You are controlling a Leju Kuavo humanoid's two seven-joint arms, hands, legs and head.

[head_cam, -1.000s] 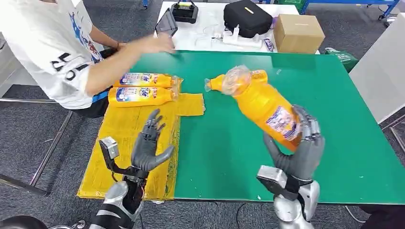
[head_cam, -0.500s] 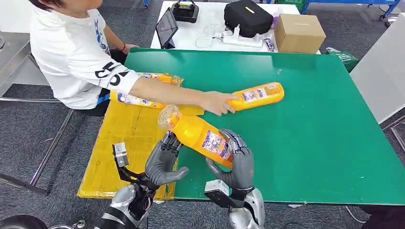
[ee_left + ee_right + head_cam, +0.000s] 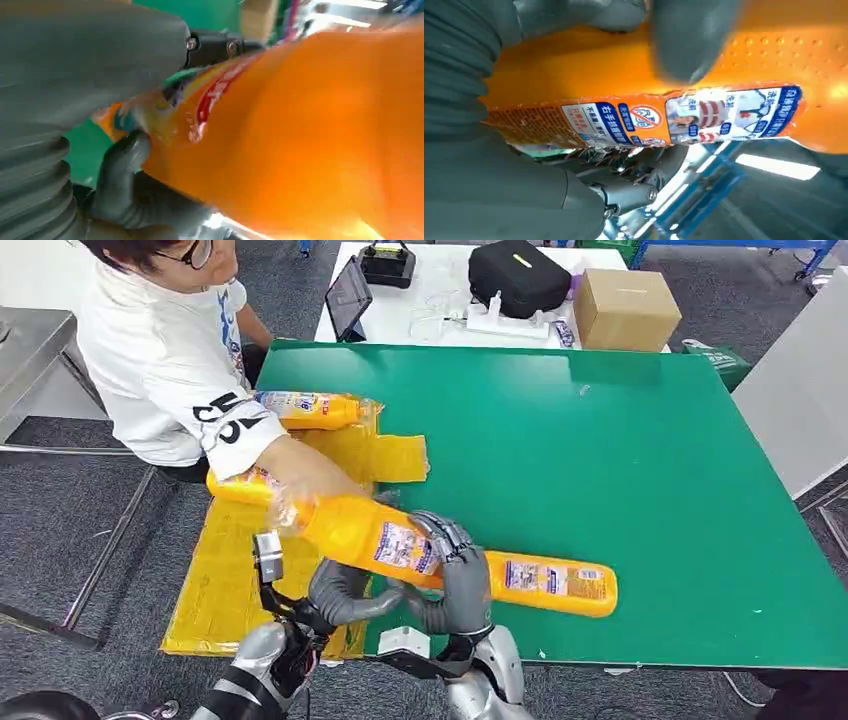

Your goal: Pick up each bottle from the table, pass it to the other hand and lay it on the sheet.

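My right hand's fingers (image 3: 452, 540) are clamped over the top of the orange bottle (image 3: 365, 532), thumb under it, and my left hand (image 3: 345, 590) comes in from below with its fingers still open, reaching under and past the same bottle. From the left wrist, a thumb (image 3: 125, 175) is pressed on the orange wall. So both hands are at it at once, mid-handover, with the bottle slanting from my fingers out over the yellow sheet (image 3: 220, 570).

A person's arm (image 3: 290, 465) reaches in just past my left fingertips, touching or nearly touching the bottle's neck end. I can't tell which. A second bottle (image 3: 548, 586) lies flat on the green table (image 3: 620, 460) just beyond my right fingers, and a third bottle (image 3: 305, 409) rests on the sheet, well beyond my left.

Here's my worry: if my right fingers let go before my left have closed round, that slick, heavy bottle tips neck-down and drops onto the sheet's edge. The left hand is still open, more of a cradle than a wrap. And with that arm so close, a swing toward the sheet could knock it.
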